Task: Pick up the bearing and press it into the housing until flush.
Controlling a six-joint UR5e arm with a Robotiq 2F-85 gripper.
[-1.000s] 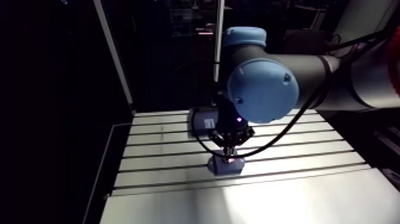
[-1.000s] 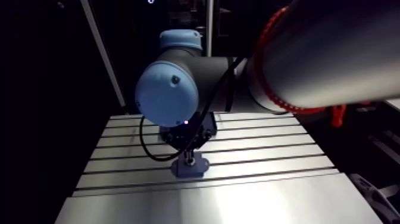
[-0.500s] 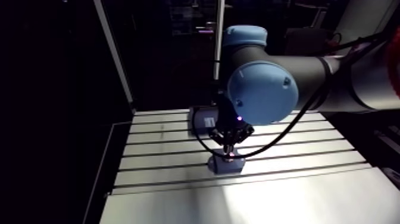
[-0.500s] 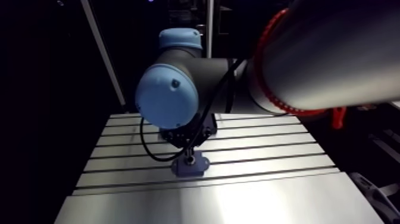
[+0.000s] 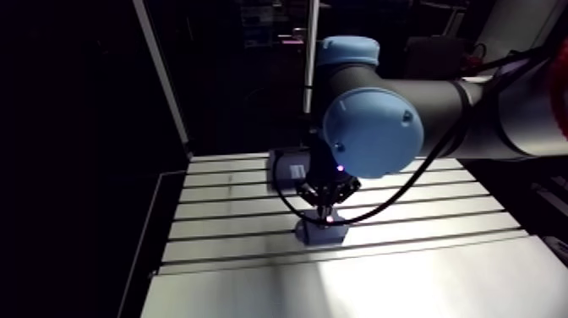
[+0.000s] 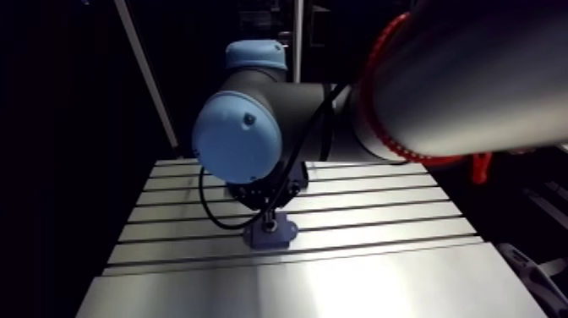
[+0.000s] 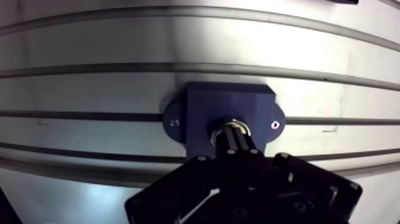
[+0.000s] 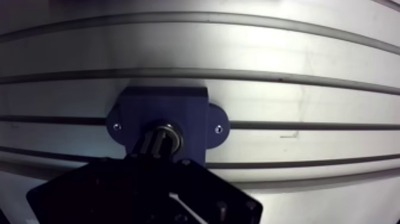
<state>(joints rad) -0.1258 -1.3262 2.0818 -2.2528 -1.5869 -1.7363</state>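
Slotted table (image 7: 89,89); gripper (image 7: 233,136) down, jaws closed, on bearing (image 7: 238,123) in housing (image 7: 199,107).

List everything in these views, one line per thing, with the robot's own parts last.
table: one, silver slotted aluminium, under everything.
housing: one, dark blue, flat on the table directly under the gripper, with an ear on each side.
screws: two, bright metal, one in each ear of the housing.
bearing: one, silvery ring, at the housing's centre bore at the gripper's tip; whether it sits flush cannot be told.
box: one, grey-blue, on the table behind the gripper, partly hidden by the arm.
arm: one, dark links with light-blue joint caps, above the table.
gripper: one, black, pointing down onto the bearing.
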